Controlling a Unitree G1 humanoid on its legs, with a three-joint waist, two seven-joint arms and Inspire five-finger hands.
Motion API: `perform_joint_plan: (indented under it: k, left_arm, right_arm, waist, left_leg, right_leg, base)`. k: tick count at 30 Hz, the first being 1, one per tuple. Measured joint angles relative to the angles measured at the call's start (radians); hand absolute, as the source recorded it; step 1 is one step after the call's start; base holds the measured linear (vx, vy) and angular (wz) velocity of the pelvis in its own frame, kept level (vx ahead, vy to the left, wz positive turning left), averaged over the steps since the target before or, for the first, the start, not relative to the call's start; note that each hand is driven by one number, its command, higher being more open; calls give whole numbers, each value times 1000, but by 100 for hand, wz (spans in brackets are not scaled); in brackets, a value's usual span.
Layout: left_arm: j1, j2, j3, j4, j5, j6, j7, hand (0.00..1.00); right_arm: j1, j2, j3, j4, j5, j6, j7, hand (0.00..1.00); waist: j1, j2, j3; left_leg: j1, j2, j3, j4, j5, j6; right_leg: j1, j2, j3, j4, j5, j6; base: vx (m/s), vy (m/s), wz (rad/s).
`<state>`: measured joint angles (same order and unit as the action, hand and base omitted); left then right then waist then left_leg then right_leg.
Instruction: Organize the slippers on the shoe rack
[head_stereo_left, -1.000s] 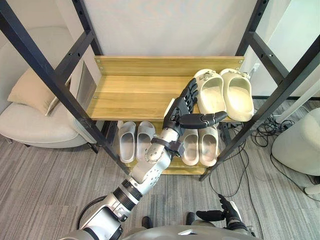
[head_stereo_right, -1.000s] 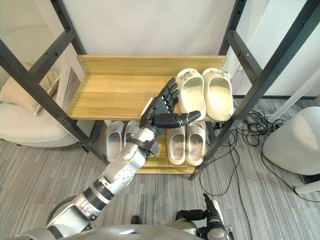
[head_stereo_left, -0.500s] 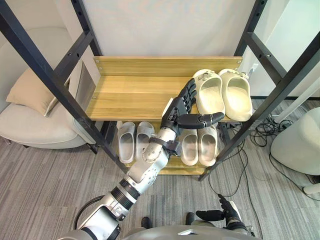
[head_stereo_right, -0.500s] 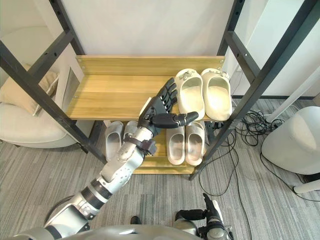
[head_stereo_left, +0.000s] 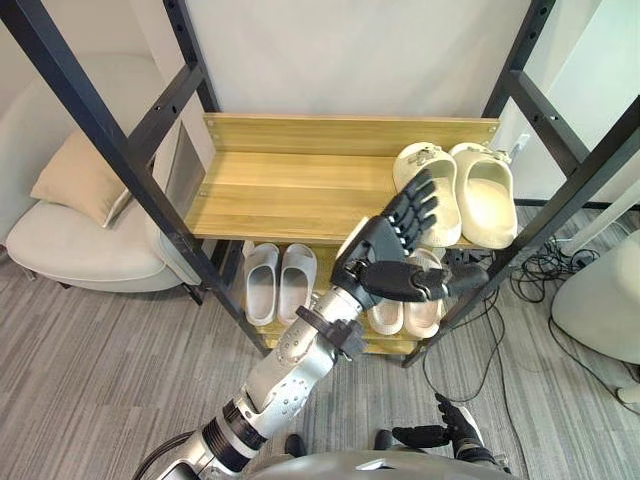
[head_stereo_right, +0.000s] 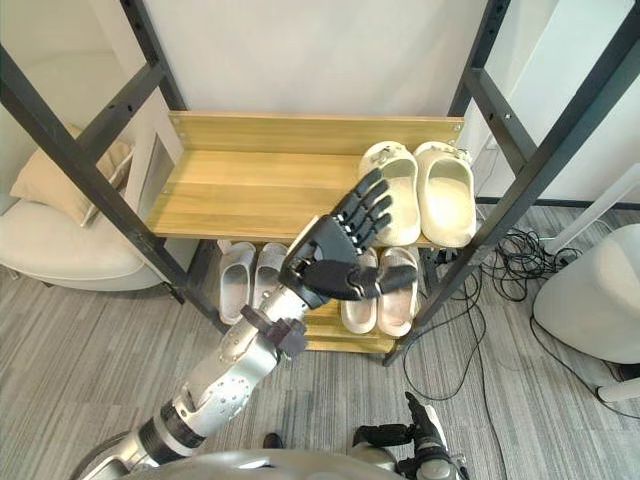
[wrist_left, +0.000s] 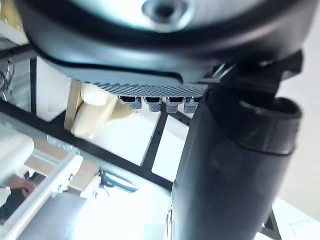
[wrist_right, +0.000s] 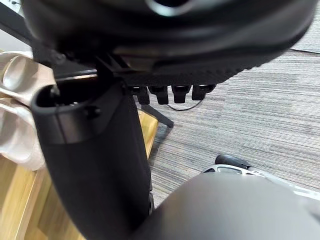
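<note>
A cream pair of slippers lies side by side at the right end of the wooden upper shelf of the shoe rack. On the lower shelf sit a pale grey pair on the left and a cream pair on the right, partly behind my left hand. My left hand hovers open in front of the rack, fingers straight and pointing up toward the upper pair, thumb stretched right, holding nothing. My right hand hangs low near the floor, fingers relaxed and empty.
Black slanted rack posts frame both sides. A beige armchair with a cushion stands left of the rack. A white rounded seat and loose cables lie at the right on the grey carpet.
My left hand has drawn back from the upper shelf's cream slippers, toward me and slightly right, still open. The camera has shifted a little. The slippers have not moved.
</note>
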<state>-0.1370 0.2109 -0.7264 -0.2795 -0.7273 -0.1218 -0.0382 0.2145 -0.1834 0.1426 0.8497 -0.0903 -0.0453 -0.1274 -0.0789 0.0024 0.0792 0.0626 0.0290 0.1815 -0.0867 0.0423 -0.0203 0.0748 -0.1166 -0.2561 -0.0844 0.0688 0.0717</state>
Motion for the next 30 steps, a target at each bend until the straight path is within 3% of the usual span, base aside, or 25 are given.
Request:
perform_joint_plan:
  k: [7, 15, 22, 30]
  left_arm:
    - [129, 28, -114, 88, -6, 24, -116, 100]
    - [234, 63, -119, 359, 147, 59, -128, 100]
    - [275, 66, -18, 589, 324, 58, -113, 100]
    - [288, 24, 226, 853, 527, 58, -8, 100]
  right_arm:
    - [-3, -14, 5, 16, -27, -3, 13, 100]
    - [-3, -12, 6, 25, -28, -3, 12, 100]
    - [-3, 10, 5, 30, -31, -4, 5, 100]
    - [-5, 22, -4, 33, -36, -4, -6, 100]
  waist:
    - [9, 16, -26]
    - [15, 11, -30]
    - [19, -18, -22]
    - [20, -29, -18]
  left_leg:
    - [23, 1, -3, -1, 2, 0]
    - [24, 2, -4, -1, 3, -6]
    - [36, 3, -5, -1, 3, -5]
    - [37, 3, -2, -1, 0, -5]
  right_leg:
    - [19, 6, -5, 0, -2, 0]
    - [21, 7, -6, -3, -5, 3]
    - [34, 8, -7, -4, -5, 3]
    - [33, 8, -4, -4, -7, 4]
  base:
    - [-22, -1, 0]
    - [-29, -3, 1]
    - [0, 0, 0]
    - [0, 0, 0]
